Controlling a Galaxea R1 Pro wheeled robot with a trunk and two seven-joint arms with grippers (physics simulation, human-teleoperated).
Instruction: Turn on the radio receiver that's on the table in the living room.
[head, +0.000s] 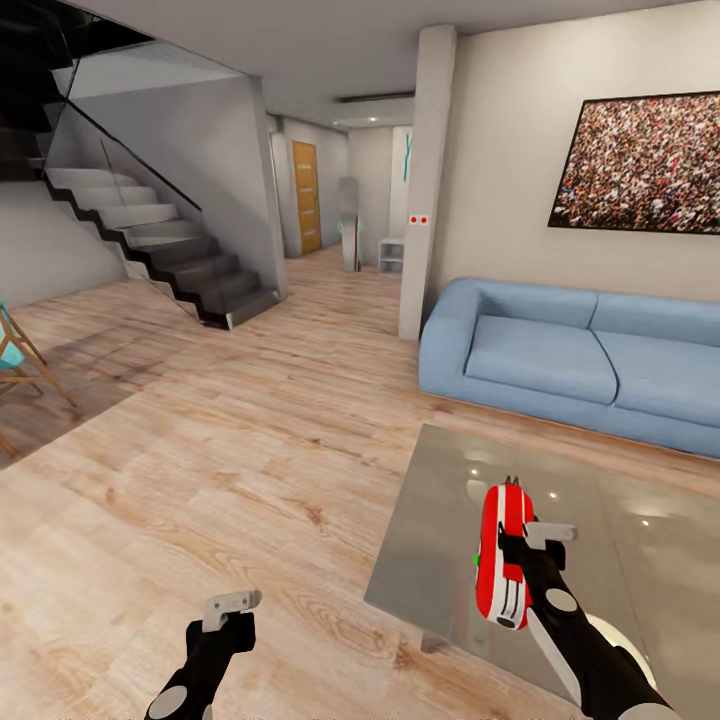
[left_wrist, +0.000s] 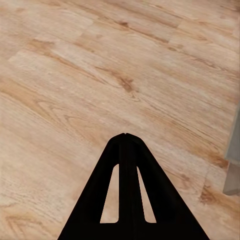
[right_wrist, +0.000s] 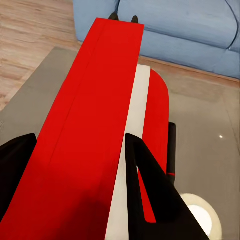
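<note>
The red radio receiver (head: 503, 555) with white stripes stands on its narrow edge over the near left part of the glossy grey table (head: 640, 540). My right gripper (head: 522, 548) is shut on it from the near side. In the right wrist view the radio (right_wrist: 95, 115) runs lengthwise between the two black fingers (right_wrist: 150, 195), above the table top (right_wrist: 205, 130). Its dial is hidden. My left gripper (head: 232, 604) hangs over the wooden floor left of the table, shut on nothing, its fingertips (left_wrist: 125, 137) meeting.
A blue sofa (head: 570, 360) stands behind the table against the wall. A white pillar (head: 425, 180) rises left of the sofa. Dark stairs (head: 170, 250) climb at the back left, and a wooden chair (head: 15, 360) sits at the left edge. The table's corner (left_wrist: 233, 150) lies close to my left gripper.
</note>
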